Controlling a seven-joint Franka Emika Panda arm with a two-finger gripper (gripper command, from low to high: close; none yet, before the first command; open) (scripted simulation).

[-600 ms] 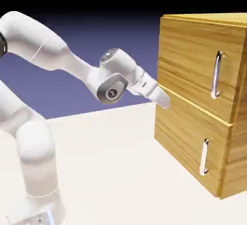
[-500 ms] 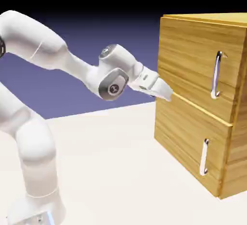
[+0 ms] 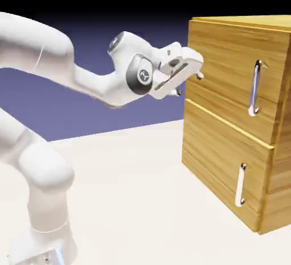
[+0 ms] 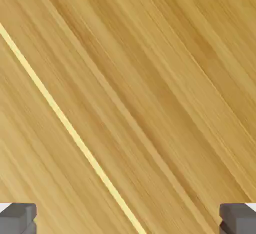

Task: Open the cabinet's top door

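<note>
Hand (image 3: pixel 187 83) had risen and rolled within the last half-second, its fingers spread wide and empty near the top door's (image 3: pixel 227 65) left edge; the handle (image 3: pixel 256 88) remained untouched further right, door closed.

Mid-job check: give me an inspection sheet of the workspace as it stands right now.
Surface: pale table, bare where visible.
Job's things: cabinet; top door shut, its handle untouched; lower door shut.
Clutter: nothing seen.
End effector: open, empty, at the top door's left edge, well short of the handle; hand view shows only wood and the seam.
Cables: nothing seen.
Surroundings: plain blue-violet backdrop.
</note>
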